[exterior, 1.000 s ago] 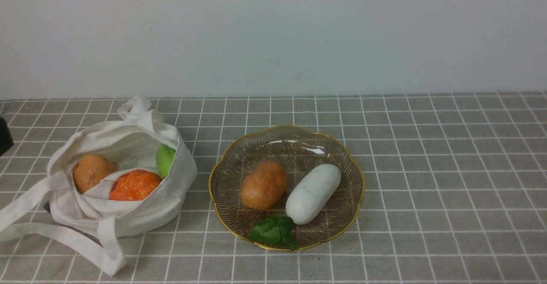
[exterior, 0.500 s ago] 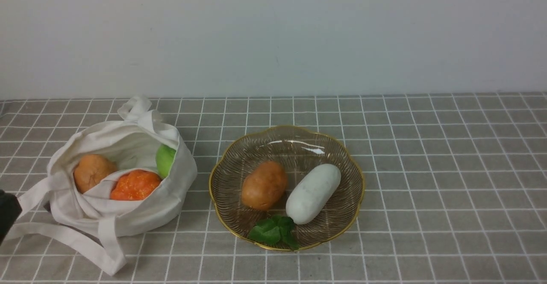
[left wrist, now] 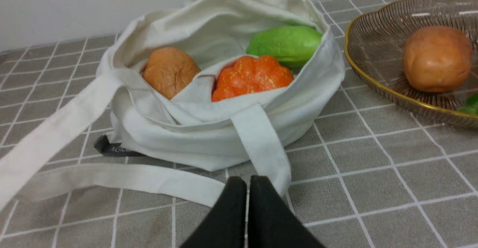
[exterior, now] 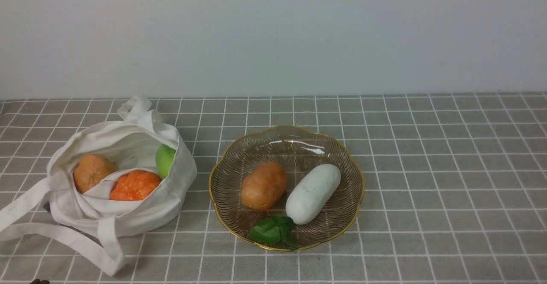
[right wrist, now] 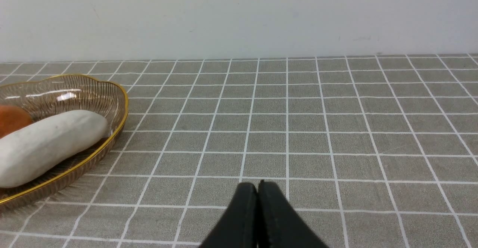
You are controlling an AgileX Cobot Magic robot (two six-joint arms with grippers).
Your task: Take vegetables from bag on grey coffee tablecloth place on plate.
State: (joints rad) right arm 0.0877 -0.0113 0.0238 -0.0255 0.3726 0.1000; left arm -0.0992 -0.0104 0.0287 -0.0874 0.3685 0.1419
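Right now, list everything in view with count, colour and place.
bag: 1, white cloth with long straps, on the robot's left side, mouth open
brown vegetable in the bag: 1, brown
orange vegetable: 1, bumpy orange, in the bag beside the brown one
green vegetable: 1, light green, in the bag on the side nearest the plate
plate: 1, brownish glass with gold rim, centre
brown vegetable on the plate: 1, brown
radish: 1, white with green leaves, on the plate
tablecloth: 1, grey with white grid, under everything
left end effector: 1, black, shut, near a bag strap
right end effector: 1, black, shut, over bare cloth
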